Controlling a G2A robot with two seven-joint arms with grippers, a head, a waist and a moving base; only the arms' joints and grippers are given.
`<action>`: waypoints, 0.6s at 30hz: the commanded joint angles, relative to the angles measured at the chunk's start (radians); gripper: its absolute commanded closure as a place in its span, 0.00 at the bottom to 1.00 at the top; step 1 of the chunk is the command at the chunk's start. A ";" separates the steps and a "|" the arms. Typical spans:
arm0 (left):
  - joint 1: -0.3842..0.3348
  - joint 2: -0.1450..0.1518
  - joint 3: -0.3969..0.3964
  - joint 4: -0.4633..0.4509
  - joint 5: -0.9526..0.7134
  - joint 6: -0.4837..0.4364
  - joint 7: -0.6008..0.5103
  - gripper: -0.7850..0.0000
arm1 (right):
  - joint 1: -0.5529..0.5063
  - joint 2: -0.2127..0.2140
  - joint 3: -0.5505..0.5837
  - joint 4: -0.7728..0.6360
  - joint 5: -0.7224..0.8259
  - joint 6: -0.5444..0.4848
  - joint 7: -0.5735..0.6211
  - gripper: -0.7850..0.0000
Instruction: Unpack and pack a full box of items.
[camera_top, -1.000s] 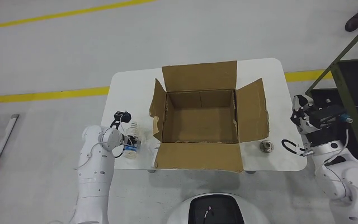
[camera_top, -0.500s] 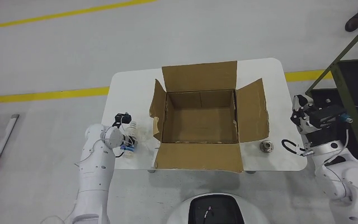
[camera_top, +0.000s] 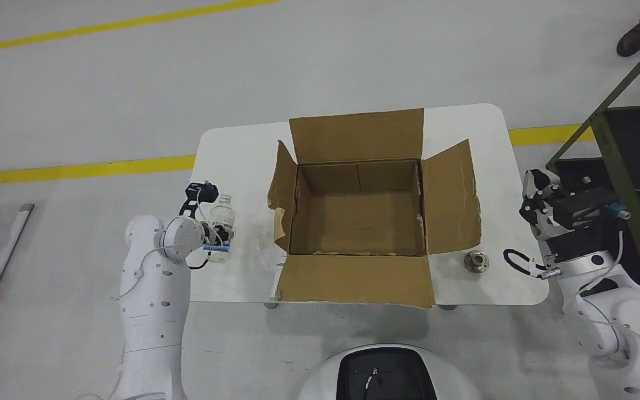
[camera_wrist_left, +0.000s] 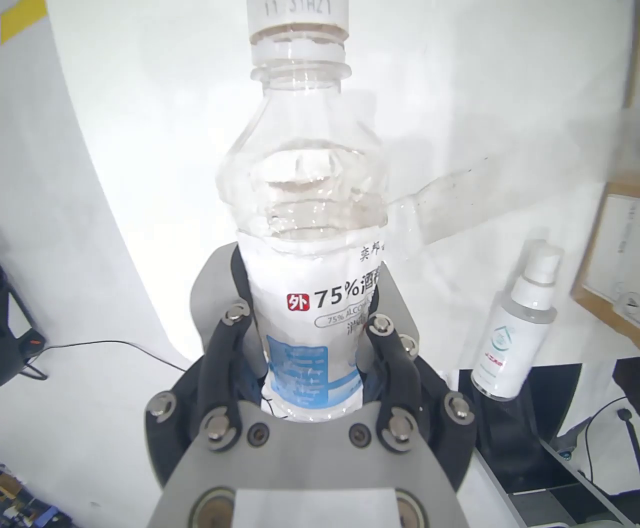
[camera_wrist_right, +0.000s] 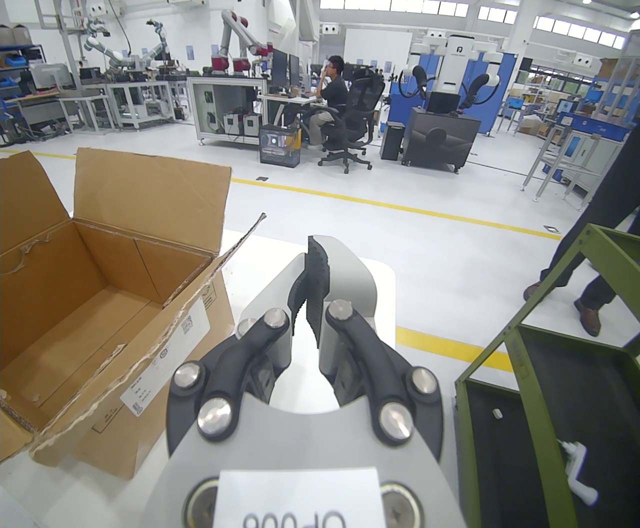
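The brown box (camera_top: 355, 135) sits open on the white table (camera_top: 240, 160). Left of the box, the left gripper (camera_wrist_left: 310, 295) squeezes a clear bottle (camera_wrist_left: 300, 200). Right of the box, the right gripper (camera_wrist_right: 312, 280) is closed on nothing. Behind the box, a yellow line (camera_top: 90, 170) crosses the grey floor (camera_top: 150, 80).

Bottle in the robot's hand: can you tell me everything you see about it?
The bottle is clear plastic, with a white cap, a ribbed neck and a white label carrying a blue patch. It seems to hold clear liquid. The left gripper is shut around its labelled lower half. It is over the table's left end, beside the open cardboard box.
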 joint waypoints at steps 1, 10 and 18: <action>0.009 0.006 -0.036 -0.079 -0.045 0.004 -0.027 1.00 | 0.000 0.000 0.000 0.000 0.000 0.000 0.000 1.00; 0.027 0.027 -0.151 -0.332 -0.219 0.021 -0.109 1.00 | 0.000 0.000 0.000 0.000 0.000 0.000 0.000 1.00; 0.027 0.027 -0.151 -0.332 -0.219 0.021 -0.109 1.00 | 0.000 0.000 0.000 0.000 0.000 0.000 0.000 1.00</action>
